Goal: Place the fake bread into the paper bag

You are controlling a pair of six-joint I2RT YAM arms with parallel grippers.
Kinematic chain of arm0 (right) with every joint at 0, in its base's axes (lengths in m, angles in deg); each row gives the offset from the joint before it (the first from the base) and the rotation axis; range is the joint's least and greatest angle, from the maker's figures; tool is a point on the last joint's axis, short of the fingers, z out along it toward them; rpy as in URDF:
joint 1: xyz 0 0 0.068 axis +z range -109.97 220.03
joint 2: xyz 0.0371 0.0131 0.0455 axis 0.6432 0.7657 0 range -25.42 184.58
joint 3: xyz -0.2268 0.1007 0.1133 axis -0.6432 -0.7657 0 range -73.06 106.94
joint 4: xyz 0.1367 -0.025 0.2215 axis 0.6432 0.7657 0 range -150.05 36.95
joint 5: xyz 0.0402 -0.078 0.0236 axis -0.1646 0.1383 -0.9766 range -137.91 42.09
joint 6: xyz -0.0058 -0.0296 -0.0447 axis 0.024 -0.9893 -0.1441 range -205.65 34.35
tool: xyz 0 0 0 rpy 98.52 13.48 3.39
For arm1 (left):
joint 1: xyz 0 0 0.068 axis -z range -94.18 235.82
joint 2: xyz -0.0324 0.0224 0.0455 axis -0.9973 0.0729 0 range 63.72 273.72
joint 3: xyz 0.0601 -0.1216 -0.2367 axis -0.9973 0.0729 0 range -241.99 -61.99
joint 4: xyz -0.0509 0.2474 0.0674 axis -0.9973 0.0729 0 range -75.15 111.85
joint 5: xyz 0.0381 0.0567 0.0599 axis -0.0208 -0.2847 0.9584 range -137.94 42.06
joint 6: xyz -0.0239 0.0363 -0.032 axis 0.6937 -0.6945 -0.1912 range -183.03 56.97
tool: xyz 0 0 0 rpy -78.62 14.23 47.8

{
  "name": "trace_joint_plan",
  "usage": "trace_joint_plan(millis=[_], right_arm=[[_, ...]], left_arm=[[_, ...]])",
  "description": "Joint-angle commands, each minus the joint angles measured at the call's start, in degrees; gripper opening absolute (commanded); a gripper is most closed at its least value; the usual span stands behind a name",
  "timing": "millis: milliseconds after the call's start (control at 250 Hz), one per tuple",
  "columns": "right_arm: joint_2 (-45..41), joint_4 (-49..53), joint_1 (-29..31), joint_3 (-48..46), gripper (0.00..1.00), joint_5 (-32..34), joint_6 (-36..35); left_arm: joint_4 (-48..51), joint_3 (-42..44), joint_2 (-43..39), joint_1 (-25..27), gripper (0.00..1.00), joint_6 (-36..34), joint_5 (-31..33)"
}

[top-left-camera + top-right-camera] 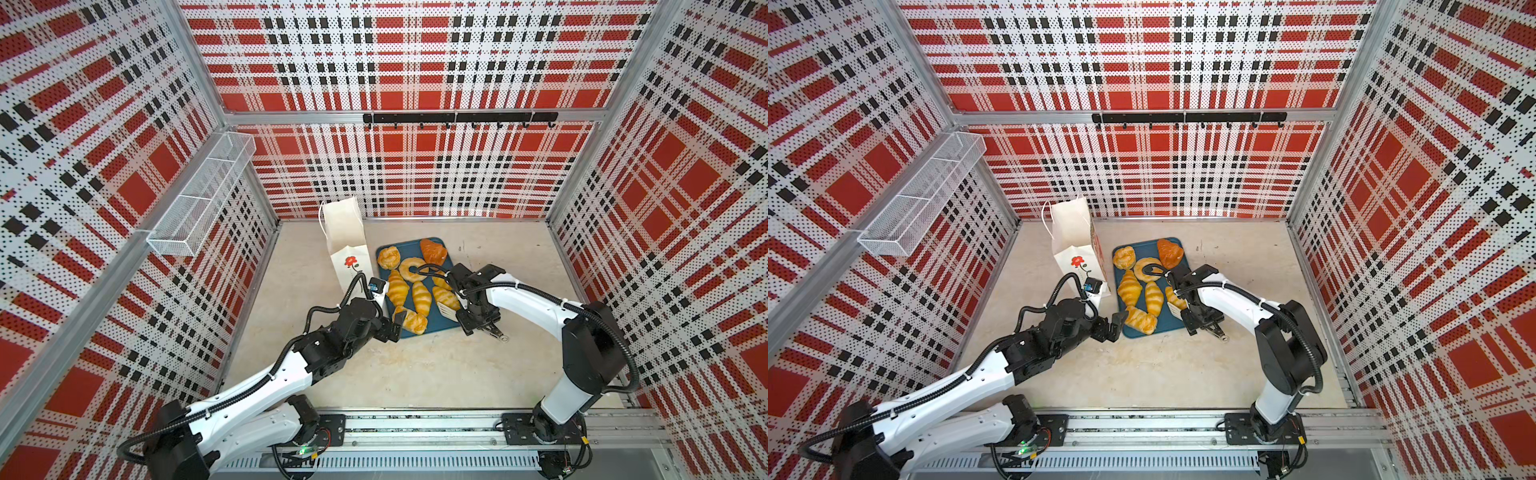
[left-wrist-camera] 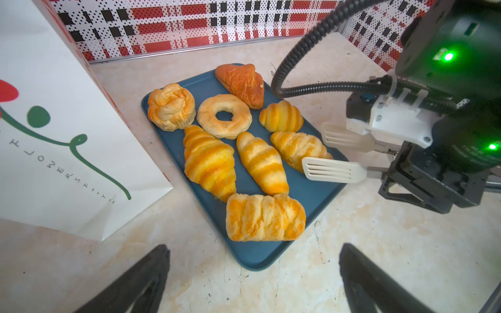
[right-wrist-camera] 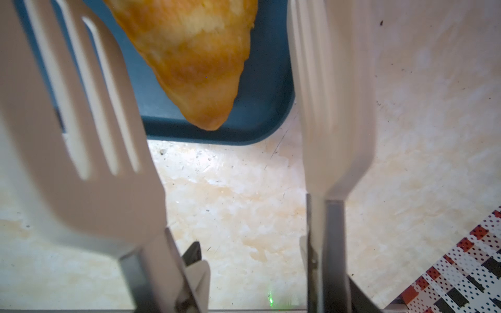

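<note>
Several pieces of fake bread lie on a blue tray [image 2: 254,254]: a ring doughnut [image 2: 224,116], a round bun [image 2: 171,107], a darker orange-brown piece [image 2: 241,84] and several croissants [image 2: 208,162]. The white paper bag [image 1: 347,237] [image 1: 1073,232] [image 2: 54,135] with a red flower stands upright just left of the tray. My left gripper [image 1: 397,326] [image 1: 1115,326] [image 2: 253,247] is open and empty at the tray's near left corner. My right gripper [image 1: 467,320] [image 1: 1192,316] [image 3: 252,271] holds white tongs [image 2: 330,169]. The tongs' blades stand apart on either side of the tip of the rightmost croissant [image 3: 189,54] [image 2: 295,147].
A white wire basket [image 1: 199,199] hangs on the left wall and a black hook rail [image 1: 459,117] runs along the back wall. Plaid walls close in three sides. The arms' base rail [image 1: 415,428] runs along the front edge.
</note>
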Motion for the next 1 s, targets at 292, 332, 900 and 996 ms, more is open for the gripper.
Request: trace_joint_plan(millis=[292, 332, 900, 996], right_arm=[[4.05, 2.5, 0.83, 3.99, 0.61, 1.34, 0.8], [4.54, 2.86, 0.86, 4.32, 0.6, 1.45, 0.74], [4.96, 4.4, 1.07, 4.92, 0.41, 2.47, -0.63], [4.26, 3.93, 1.07, 4.35, 0.37, 2.56, -0.79]], left_arm=[[0.88, 3.59, -3.15, 1.89, 0.99, -0.01, 4.0], [1.2, 3.62, -3.54, 1.89, 0.99, 0.03, 4.19], [2.83, 5.22, -5.29, 2.98, 0.99, 1.74, 5.18], [3.27, 5.5, -6.29, 3.08, 0.99, 2.04, 5.73]])
